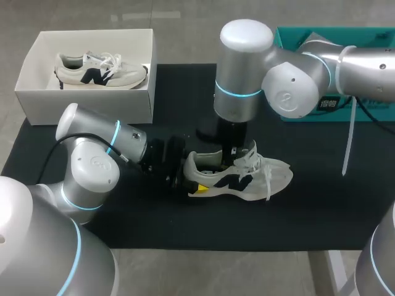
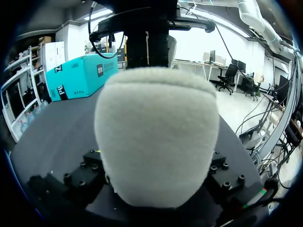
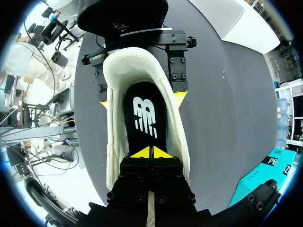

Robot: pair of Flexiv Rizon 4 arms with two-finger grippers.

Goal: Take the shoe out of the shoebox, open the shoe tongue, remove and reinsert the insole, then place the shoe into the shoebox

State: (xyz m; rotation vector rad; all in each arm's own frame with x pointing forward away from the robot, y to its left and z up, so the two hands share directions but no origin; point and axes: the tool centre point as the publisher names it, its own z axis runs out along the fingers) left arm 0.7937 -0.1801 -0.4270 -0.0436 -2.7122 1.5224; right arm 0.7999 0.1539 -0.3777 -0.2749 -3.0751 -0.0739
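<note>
Head view: shoe (image 1: 247,179) out on black mat (image 1: 321,209), sitting on its sole. Left claw (image 1: 187,179) clamped on heel from both sides. Only right wrist view shows inside: right claw (image 3: 151,152) down in shoe opening, yellow tips pinched together right at black insole (image 3: 144,118), can't tell if it's actually got hold of it. Left wrist view is pretty much all heel (image 2: 156,137), own tips hidden. White shoebox (image 1: 86,105) at far left holds second shoe (image 1: 99,71).
</note>
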